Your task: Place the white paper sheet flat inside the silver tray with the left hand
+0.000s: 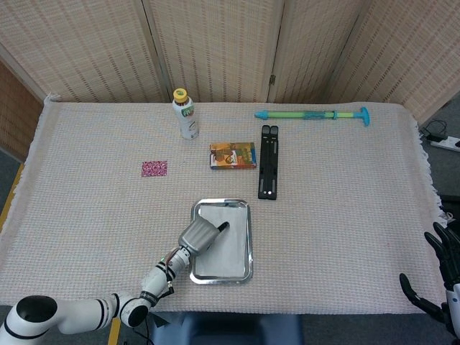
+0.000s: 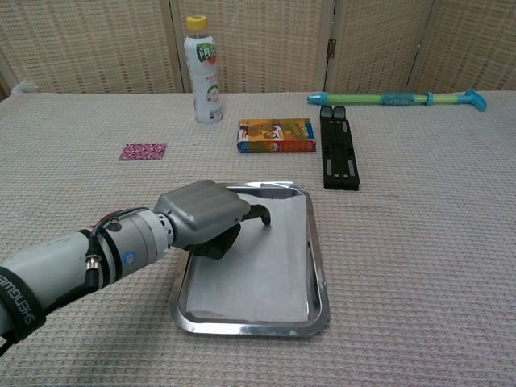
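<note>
Paper sheet (image 2: 266,266) lies flat inside the silver tray (image 2: 319,266), the left hand (image 2: 205,218) resting curled on its far-left part, apparently gripping nothing, so lifting carelessly could drag a corner over the rim.

Your left arm comes in from the near-left corner of the table, its white forearm angled up and toward the middle, with a black-banded wrist and exposed wires just behind the hand. Your left hand (image 2: 203,220) lies palm down, its grey back facing up; the dark fingers (image 2: 260,214) are curled under and forward, one tip pointing away from you and pressing down. The hand's underside is hidden in both views, so you cannot tell whether anything is pinched. Your right hand (image 1: 440,273) sits beyond the near-right corner of the table, dark fingers spread apart and holding nothing.
</note>
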`<control>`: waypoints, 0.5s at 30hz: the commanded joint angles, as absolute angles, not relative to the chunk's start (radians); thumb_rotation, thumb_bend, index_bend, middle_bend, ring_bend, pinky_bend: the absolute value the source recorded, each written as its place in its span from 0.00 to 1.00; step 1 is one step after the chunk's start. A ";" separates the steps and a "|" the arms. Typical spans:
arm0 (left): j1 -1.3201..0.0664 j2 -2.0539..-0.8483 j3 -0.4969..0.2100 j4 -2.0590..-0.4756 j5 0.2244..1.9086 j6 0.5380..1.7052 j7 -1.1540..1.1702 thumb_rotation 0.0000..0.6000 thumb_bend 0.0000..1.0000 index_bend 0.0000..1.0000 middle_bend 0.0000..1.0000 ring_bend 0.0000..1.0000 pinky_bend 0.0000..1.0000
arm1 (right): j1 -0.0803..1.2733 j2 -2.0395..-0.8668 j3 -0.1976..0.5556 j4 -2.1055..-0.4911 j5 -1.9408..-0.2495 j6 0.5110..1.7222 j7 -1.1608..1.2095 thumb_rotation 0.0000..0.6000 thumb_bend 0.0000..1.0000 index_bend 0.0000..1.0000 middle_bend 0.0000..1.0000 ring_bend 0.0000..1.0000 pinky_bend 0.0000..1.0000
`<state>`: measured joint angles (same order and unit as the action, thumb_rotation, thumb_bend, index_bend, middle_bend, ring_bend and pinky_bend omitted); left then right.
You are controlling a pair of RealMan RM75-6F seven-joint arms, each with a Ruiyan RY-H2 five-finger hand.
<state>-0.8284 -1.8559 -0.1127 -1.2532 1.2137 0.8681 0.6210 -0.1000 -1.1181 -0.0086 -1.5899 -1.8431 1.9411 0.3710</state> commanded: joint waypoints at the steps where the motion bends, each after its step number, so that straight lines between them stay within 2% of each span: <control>1: -0.826 -1.846 -0.107 -1.270 1.205 0.874 0.637 1.00 1.00 0.24 1.00 1.00 1.00 | -0.100 -1.118 -0.009 -1.590 -1.844 1.942 0.371 1.00 0.43 0.00 0.00 0.00 0.00; 15: -0.828 -1.841 -0.105 -1.289 1.176 0.901 0.689 1.00 1.00 0.25 1.00 1.00 1.00 | -0.104 -1.117 -0.012 -1.589 -1.853 1.950 0.372 1.00 0.43 0.00 0.00 0.00 0.00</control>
